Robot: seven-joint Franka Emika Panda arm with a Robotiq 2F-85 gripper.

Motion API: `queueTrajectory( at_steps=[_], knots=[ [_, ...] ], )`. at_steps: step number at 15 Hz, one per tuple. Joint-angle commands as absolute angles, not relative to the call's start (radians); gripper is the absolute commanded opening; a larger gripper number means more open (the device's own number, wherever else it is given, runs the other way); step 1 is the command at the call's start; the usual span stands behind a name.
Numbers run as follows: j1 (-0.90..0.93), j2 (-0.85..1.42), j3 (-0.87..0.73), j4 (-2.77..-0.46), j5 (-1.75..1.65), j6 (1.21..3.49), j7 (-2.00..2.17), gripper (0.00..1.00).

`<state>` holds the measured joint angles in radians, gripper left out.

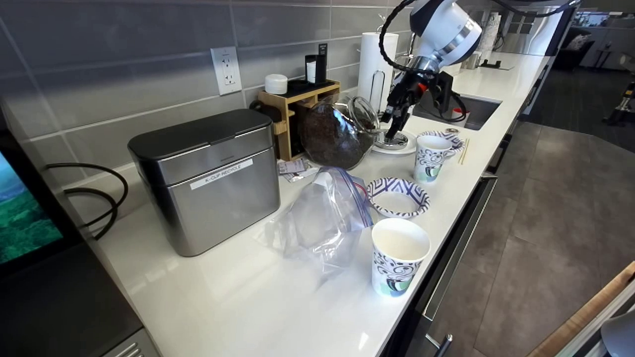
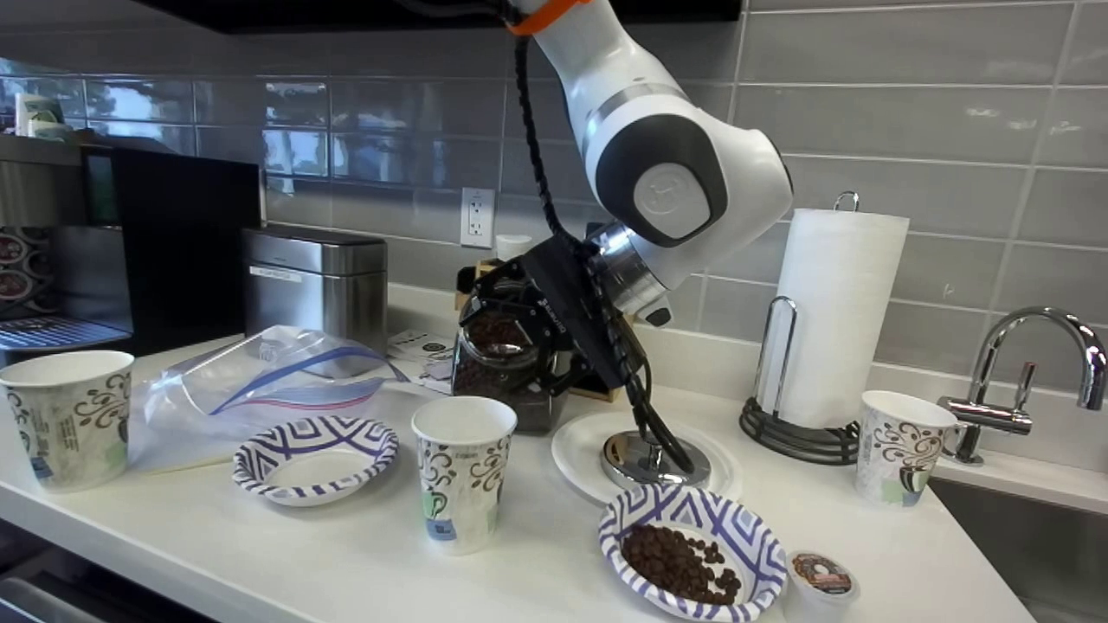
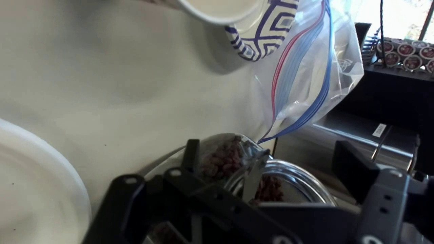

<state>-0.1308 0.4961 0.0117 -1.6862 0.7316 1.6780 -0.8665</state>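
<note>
- I saw the gripper [image 3: 271, 162] standing wide, close by the glass jar [image 2: 489, 389].
- The jar, holding dark beans [image 3: 222, 162], sat left of a white plate [image 2: 578, 454].
- A metal disc [image 2: 625, 459] lay on the plate.

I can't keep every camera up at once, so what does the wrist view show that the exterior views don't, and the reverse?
Only the wrist view: a grey strip at the mouth of the jar, too unclear to identify.

Only the exterior views, both of them: the arm, paper towels, outlet, sink and chrome lid.

Shared: the jar, the end effector with its jaws open, a cup, a patterned bowl, the bag, the plate and the bin.
</note>
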Motion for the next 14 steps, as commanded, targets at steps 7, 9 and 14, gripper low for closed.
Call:
queueTrajectory(
  at_steps=[7, 9, 14],
  knots=[
    [-0.176, 0.596, 0.035, -1.561, 0.795, 1.515, -0.722, 0.76],
    [-0.176, 0.608, 0.031, -1.541, 0.792, 1.481, -0.690, 0.74],
    [-0.174, 0.630, 0.029, -1.514, 0.789, 1.484, -0.628, 0.74]
  ],
)
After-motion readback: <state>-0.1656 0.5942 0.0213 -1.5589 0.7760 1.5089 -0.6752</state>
